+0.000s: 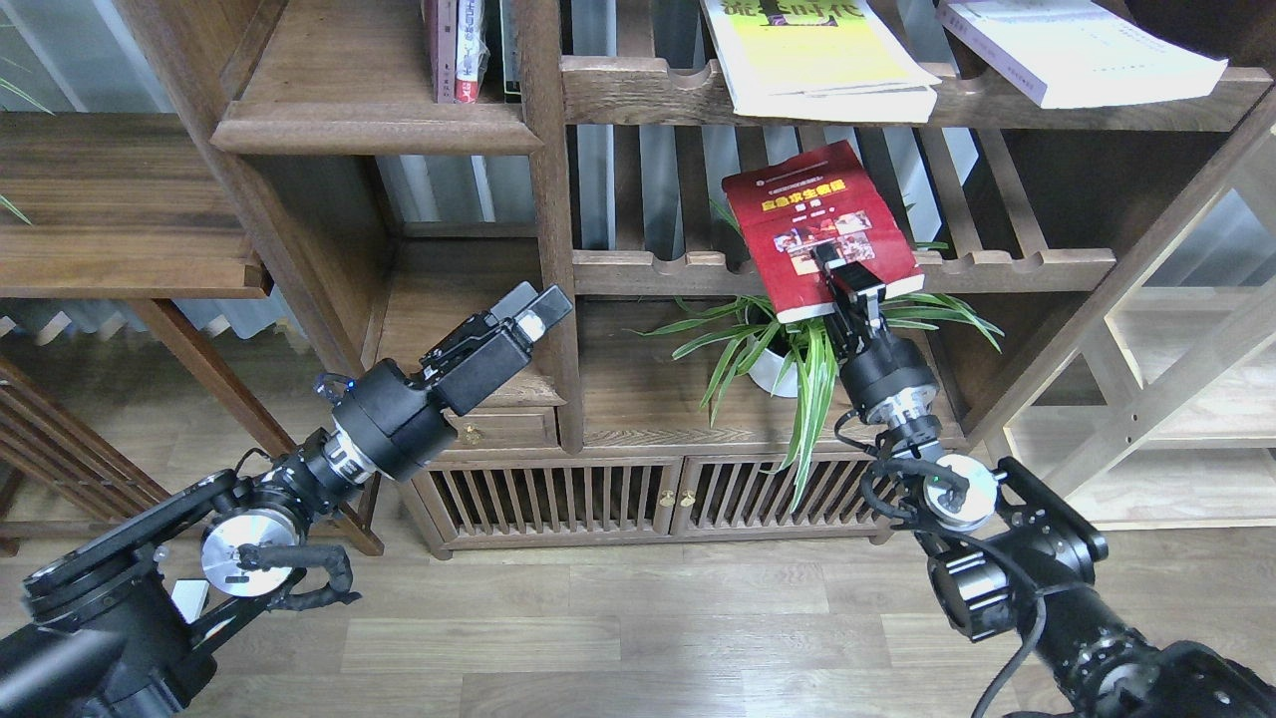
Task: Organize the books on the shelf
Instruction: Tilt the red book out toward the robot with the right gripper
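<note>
My right gripper [845, 277] is shut on the lower edge of the red book [812, 214], which is tilted up with its lower end out past the front rail of the lower slatted rack [1007, 267]. The large yellow-green book [817, 65] and the thick white-lavender book [1082, 50] lie flat on the upper slatted rack [648, 92]. The shelf [374, 125], a solid dark board with a moulded front edge, is at the upper left, with a few upright books [469, 50] at its right end. Well below it, my left gripper [536, 311] is shut on nothing.
A spider plant [797, 349] in a white pot [773, 377] stands right under the red book and my right wrist. A vertical post [553, 249] separates the two bays. A low cabinet with slatted doors [598, 499] is below, and pale shelving [1176, 399] stands on the right.
</note>
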Robot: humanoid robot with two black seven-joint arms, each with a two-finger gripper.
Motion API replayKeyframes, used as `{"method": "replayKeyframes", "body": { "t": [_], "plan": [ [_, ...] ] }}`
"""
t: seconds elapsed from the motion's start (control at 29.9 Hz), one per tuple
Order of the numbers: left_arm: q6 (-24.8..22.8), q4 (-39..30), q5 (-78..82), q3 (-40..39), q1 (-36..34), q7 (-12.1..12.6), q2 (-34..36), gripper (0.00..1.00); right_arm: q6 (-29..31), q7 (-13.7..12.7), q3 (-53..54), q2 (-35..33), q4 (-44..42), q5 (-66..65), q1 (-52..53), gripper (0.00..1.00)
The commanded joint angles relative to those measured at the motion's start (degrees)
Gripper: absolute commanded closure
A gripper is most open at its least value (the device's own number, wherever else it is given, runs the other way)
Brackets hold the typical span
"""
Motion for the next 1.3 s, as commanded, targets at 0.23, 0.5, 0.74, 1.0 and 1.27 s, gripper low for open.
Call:
{"method": "replayKeyframes", "body": {
  "t": [0.23, 0.5, 0.74, 1.0, 1.27],
  "plan": [
    [0.0, 0.76, 0.07, -0.27, -0.18, 0.18, -1.21, 0.01, -0.01, -0.1, 1.07, -0.77, 13.86, 1.73, -8.06, 0.96],
    [0.0, 1.12, -0.55, 0.17, 0.09, 0.27, -1.21, 0.01, -0.01, -0.1, 0.28, -0.33, 20.64, 1.82, -11.93, 0.96],
    [0.0, 4.89, -0.9, -0.27, -0.18, 1.58, -3.4, 0.01, -0.01, -0.1, 0.02, -0.33, 27.14, 1.91, -15.18, 0.96],
    [0.0, 8.67, -3.45, -0.45, -0.35, 6.07, -7.35, 0.01, -0.01, -0.1, -1.47, -2.35, 33.21, 1.82, -19.57, 0.96],
    [0.0, 10.6, -3.45, -0.45, -0.35, 6.07, -11.05, 0.01, -0.01, -0.1, -7.88, -2.26, 33.39, 1.47, -22.48, 0.96]
  ]
}}
